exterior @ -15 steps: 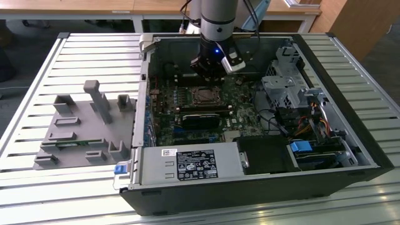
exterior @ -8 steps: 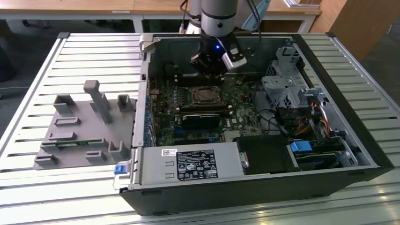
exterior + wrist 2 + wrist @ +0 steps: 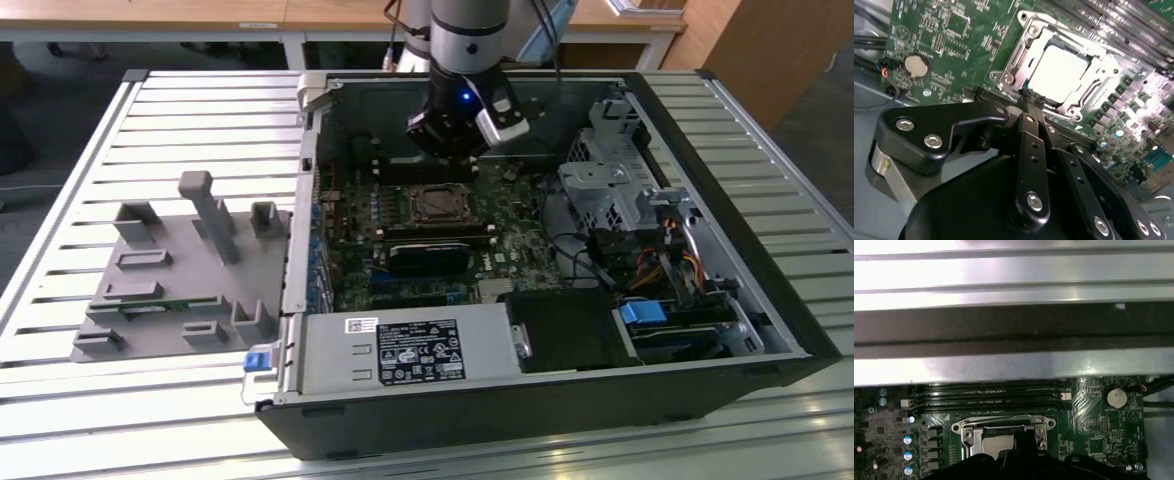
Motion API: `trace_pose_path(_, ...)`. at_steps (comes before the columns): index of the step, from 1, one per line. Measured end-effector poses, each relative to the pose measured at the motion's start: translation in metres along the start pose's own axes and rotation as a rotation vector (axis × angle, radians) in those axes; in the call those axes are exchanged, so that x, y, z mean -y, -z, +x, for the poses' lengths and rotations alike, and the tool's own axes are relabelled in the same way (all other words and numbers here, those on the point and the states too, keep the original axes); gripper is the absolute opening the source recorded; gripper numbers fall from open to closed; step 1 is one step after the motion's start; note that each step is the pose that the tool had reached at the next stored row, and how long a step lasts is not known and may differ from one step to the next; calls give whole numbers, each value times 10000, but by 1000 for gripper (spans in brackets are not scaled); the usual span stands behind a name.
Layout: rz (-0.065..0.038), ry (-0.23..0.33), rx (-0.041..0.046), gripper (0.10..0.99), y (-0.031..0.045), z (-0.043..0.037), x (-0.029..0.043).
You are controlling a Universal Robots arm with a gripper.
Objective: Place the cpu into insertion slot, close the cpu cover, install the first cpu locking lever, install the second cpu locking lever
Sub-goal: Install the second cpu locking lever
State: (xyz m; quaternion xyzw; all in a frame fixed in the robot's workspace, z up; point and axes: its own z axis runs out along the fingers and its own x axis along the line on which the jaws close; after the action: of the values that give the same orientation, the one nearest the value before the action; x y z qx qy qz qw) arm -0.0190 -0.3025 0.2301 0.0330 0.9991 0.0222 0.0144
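One cpu [image 3: 1061, 70], its pale metal face catching the light, sits in the insertion slot [image 3: 1054, 107] on the green circuit board [image 3: 949, 45]. One cpu cover [image 3: 1026, 47], a silver frame with a square window, lies down around it in the second wrist view. One gripper [image 3: 1030, 97] hangs just above one edge of the socket, its black fingers [image 3: 1030, 145] drawn close together with nothing between them. In the exterior view the gripper [image 3: 447, 150] hangs inside one open black computer case [image 3: 561, 400], just beyond the socket [image 3: 437, 205]. Four long black memory slots [image 3: 989, 395] run side by side beside the socket, and one round coin battery [image 3: 1116, 398] sits on the board. The case lies on a slatted metal bench [image 3: 107, 410]. To the exterior view's left, one grey plastic holder [image 3: 180, 270] rests on the same bench. Wooden desks [image 3: 200, 15] stand behind.
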Motion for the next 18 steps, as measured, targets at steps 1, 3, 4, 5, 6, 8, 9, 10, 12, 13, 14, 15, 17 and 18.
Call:
trace_pose_path(1, 2, 0, 0, 106, 1, -2, 26)
trace_pose_path(3, 0, -1, 0, 106, 3, -5, 81)
trace_pose_path(4, 1, -2, -1, 106, 5, -7, 108)
trace_pose_path(5, 1, -1, -1, 106, 6, -9, 133)
trace_pose_path(6, 0, -1, -1, 106, 7, -10, 149)
trace_pose_path(8, 0, -1, -2, 106, 18, -11, 160)
trace_pose_path(9, -2, -2, -2, 106, 31, -11, 161)
trace_pose_path(10, -3, -2, -1, 106, 48, -12, 162)
trace_pose_path(12, -4, 0, -2, 106, 73, -14, 172)
trace_pose_path(13, -4, 0, -2, 106, 76, -15, 188)
trace_pose_path(14, -3, 0, -2, 106, 78, -16, 208)
trace_pose_path(15, -3, -1, -2, 106, 79, -18, 234)
trace_pose_path(17, -3, -2, -1, 106, 81, -21, 285)
trace_pose_path(18, -5, -1, -1, 106, 81, -23, 308)
